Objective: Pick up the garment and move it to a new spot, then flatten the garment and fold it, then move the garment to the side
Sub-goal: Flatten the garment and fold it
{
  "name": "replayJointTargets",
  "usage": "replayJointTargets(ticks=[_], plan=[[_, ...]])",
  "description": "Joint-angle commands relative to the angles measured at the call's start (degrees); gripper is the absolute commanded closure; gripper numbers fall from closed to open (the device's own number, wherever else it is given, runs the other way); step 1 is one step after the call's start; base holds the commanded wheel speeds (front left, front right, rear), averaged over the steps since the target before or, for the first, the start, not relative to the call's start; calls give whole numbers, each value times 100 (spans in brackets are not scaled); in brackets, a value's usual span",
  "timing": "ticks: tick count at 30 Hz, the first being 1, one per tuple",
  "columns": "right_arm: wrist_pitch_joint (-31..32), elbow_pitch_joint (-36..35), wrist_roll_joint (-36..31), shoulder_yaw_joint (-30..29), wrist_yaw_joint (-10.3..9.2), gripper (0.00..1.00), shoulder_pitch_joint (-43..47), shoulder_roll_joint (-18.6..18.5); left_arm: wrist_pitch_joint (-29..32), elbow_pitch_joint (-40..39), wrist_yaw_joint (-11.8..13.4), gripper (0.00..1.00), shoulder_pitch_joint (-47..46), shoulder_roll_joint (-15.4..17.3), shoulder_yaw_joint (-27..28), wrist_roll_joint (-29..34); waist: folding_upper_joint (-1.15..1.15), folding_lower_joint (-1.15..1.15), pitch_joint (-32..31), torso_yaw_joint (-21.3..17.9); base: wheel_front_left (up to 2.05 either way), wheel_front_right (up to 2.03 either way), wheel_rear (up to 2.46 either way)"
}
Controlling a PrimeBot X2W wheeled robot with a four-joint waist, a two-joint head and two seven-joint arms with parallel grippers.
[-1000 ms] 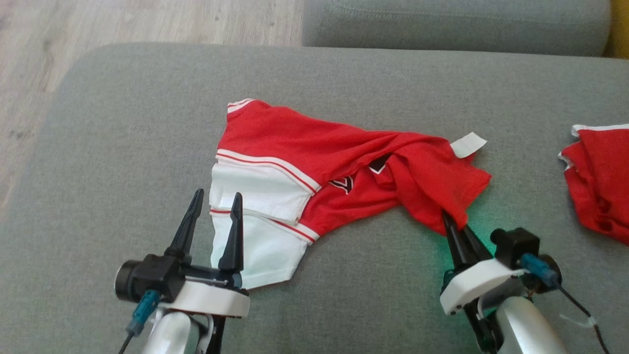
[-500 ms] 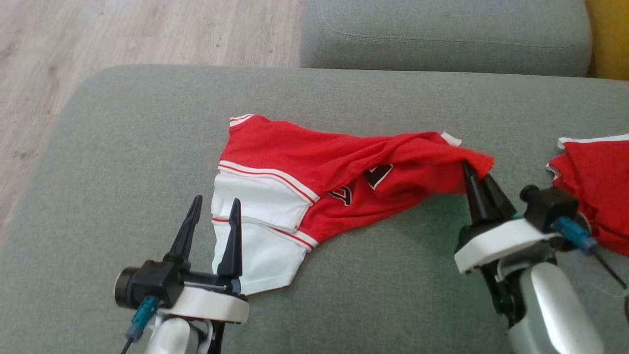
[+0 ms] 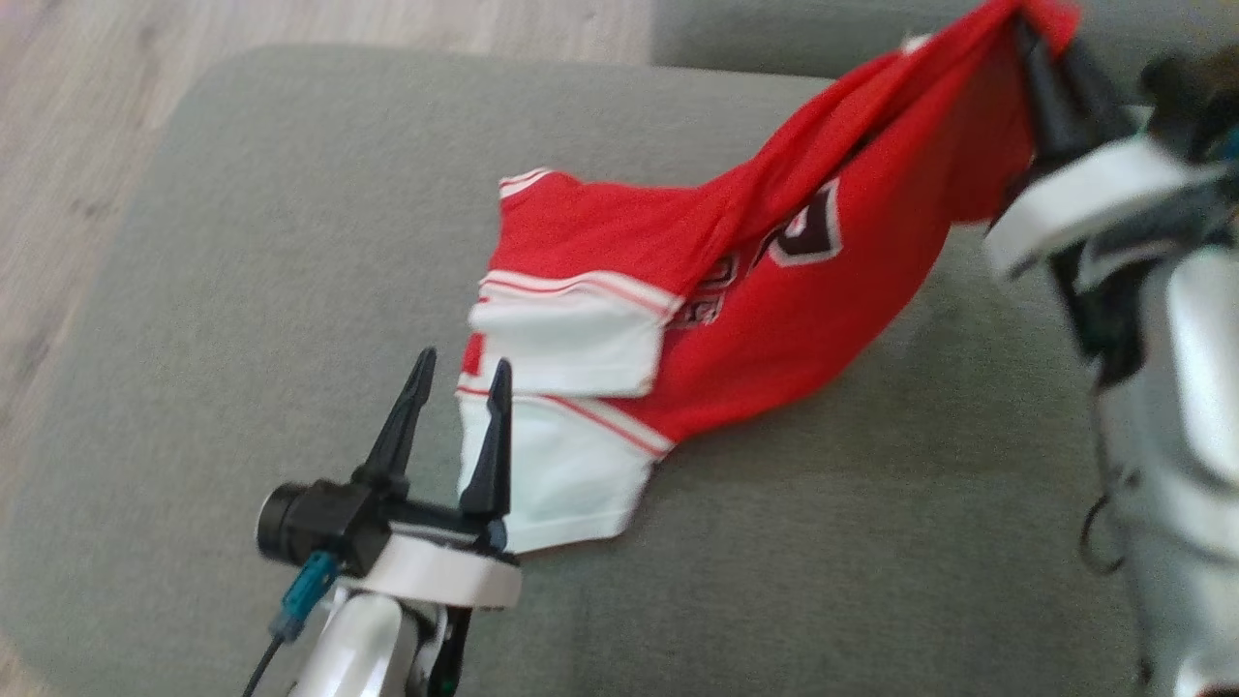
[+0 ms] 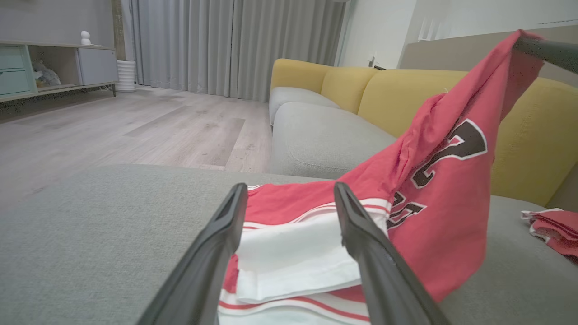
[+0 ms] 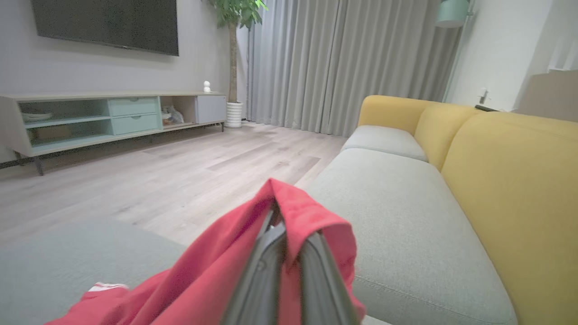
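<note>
The garment (image 3: 823, 290) is a red jersey with white panels and dark numbers. Its left part lies on the grey cushion (image 3: 290, 242), and its right end is drawn up into the air. My right gripper (image 3: 1050, 48) is shut on that raised end at the upper right. In the right wrist view the red garment (image 5: 216, 271) drapes over the closed right gripper (image 5: 282, 234). My left gripper (image 3: 464, 360) stands open by the white panel at the garment's left edge, gripping nothing. The left wrist view has the left gripper (image 4: 290, 187) low over the garment (image 4: 433, 212).
Another red cloth (image 4: 551, 228) lies on the cushion to the right. Yellow backrests (image 4: 533, 135) rise behind the seat. A second grey seat cushion (image 5: 406, 203) lies beyond. Wooden floor (image 3: 77, 116) lies past the cushion's left edge.
My right gripper has risen up and away with the garment's right end, pulling the cloth taut off the cushion. The head camera has shifted. The left gripper stays open in place.
</note>
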Motion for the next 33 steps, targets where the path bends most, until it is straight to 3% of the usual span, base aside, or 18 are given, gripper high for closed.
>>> replayJointTargets(ticks=[1, 9, 10, 11, 16, 22, 27, 33], plan=[[89, -36, -68, 42, -4, 100, -367, -73, -29, -203, -5, 0, -282, 3, 104, -49, 0, -1, 280, 303, 0, 0, 0], [448, 2040, -420, -189, -4, 100, -1830, -586, -29, -167, 61, 0, -517, 3, -281, -225, 0, -1, 666, 1065, 0, 0, 0], [341, 2319, -487, -86, -4, 37, -1981, -623, -29, -163, 68, 0, -530, 3, -308, -244, 0, -1, 694, 1133, 0, 0, 0], [229, 2610, -480, 20, -4, 0, -2110, -626, -29, -157, 74, 0, -539, 3, -335, -260, 0, -1, 712, 1190, 0, 0, 0], [-652, 3763, -303, 163, -4, 0, -2559, -640, -29, -147, 132, 0, -549, 3, -422, -332, 0, -1, 683, 1317, 0, 0, 0], [-1361, 4581, -201, 640, -4, 0, -2543, -509, -29, -168, 163, 0, -543, 3, -358, -283, 0, -1, 516, 1031, 0, 0, 0], [-1902, 4822, 96, 674, -4, 0, -2368, -385, -29, -171, 156, 0, -503, 3, -222, -215, 0, -1, 274, 604, 0, 0, 0], [-2186, 4470, 470, 454, -4, 0, -1697, -90, -29, -161, 182, 0, -363, 3, 46, -203, 0, -1, -120, 43, 0, 0, 0]])
